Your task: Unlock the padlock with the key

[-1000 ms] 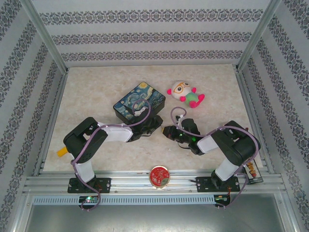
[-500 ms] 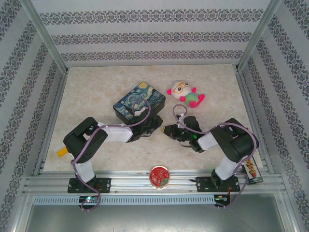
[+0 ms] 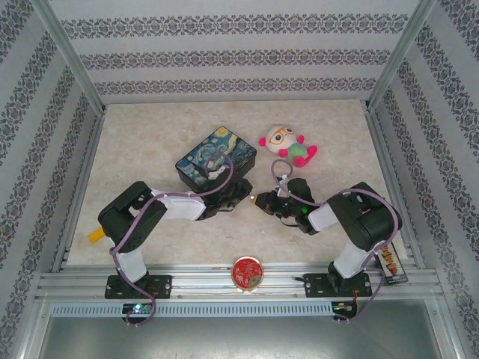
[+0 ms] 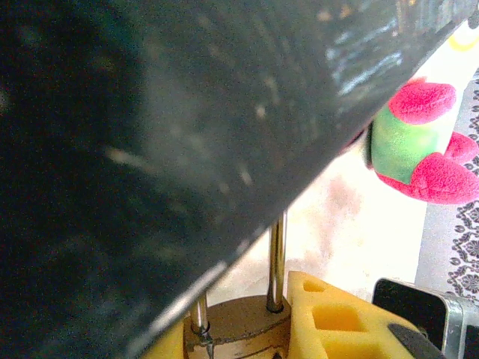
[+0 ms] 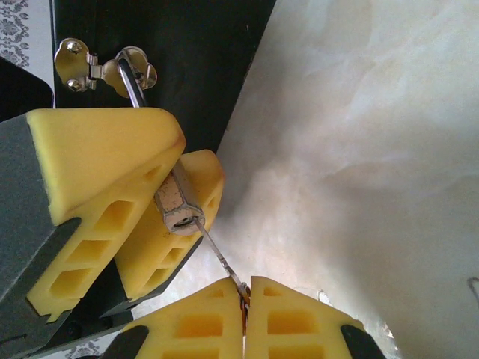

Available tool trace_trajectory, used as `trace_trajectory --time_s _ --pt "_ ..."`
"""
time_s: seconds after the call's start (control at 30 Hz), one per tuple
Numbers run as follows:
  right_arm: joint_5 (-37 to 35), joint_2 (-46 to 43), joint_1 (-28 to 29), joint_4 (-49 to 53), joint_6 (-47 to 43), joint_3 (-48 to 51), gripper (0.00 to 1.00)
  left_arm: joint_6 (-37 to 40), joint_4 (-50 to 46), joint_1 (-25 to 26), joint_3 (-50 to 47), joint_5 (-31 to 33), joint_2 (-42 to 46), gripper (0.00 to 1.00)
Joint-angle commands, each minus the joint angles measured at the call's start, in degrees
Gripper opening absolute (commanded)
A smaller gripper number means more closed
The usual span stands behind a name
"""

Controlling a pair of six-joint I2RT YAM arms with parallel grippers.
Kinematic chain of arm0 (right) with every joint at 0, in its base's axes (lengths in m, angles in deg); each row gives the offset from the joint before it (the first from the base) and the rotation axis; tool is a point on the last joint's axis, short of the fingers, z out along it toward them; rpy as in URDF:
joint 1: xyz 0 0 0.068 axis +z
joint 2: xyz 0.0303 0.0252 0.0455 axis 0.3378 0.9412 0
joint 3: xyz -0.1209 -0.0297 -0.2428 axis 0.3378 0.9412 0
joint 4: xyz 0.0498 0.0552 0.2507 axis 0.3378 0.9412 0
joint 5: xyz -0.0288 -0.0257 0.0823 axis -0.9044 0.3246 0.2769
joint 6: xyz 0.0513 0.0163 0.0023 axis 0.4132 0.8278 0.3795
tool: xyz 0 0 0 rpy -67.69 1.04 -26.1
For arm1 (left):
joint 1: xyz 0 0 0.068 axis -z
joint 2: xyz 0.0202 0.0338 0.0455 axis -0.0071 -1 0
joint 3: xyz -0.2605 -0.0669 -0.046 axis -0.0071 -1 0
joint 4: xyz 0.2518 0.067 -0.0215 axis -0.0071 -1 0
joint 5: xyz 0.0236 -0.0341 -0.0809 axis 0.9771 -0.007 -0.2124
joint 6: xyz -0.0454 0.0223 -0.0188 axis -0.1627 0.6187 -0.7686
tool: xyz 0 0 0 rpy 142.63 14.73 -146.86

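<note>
Even, bright overhead light, soft shadows; in the left wrist view the tin box blurs dark upper left, the padlock sharper, right edge overexposed.

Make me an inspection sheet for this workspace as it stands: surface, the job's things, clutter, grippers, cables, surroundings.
Surface: pale marbled tabletop, no spills seen.
Job's things: padlock has its shackle through the hasp of the dark painted tin box; key has its tip at the padlock's bottom end.
Clutter: plush toy beyond the grippers; round red tin on the front rail; yellow object at the left edge.
Grippers: left gripper shut on the padlock; right gripper shut on the key.
Cables: purple cables loop along both arms.
Surroundings: patterned walls on three sides.
</note>
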Motion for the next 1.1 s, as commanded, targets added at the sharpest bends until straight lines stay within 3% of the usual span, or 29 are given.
trace_trajectory --time_s 0.0,0.47,1.07 --pt "-2.7 -0.2 -1.3 -6.1 1.0 -2.2 0.00 -2.1 2.6 1.0 -1.5 -9.7 1.3 0.19" --pt "-5.8 -1.6 -0.6 -9.9 5.9 0.4 0.00 -3.2 2.8 1.1 -2.3 -10.8 2.4 0.19" --pt "-8.0 -1.9 0.7 -11.6 5.3 3.2 0.00 -4.3 3.6 1.1 -2.2 -10.1 2.3 0.19"
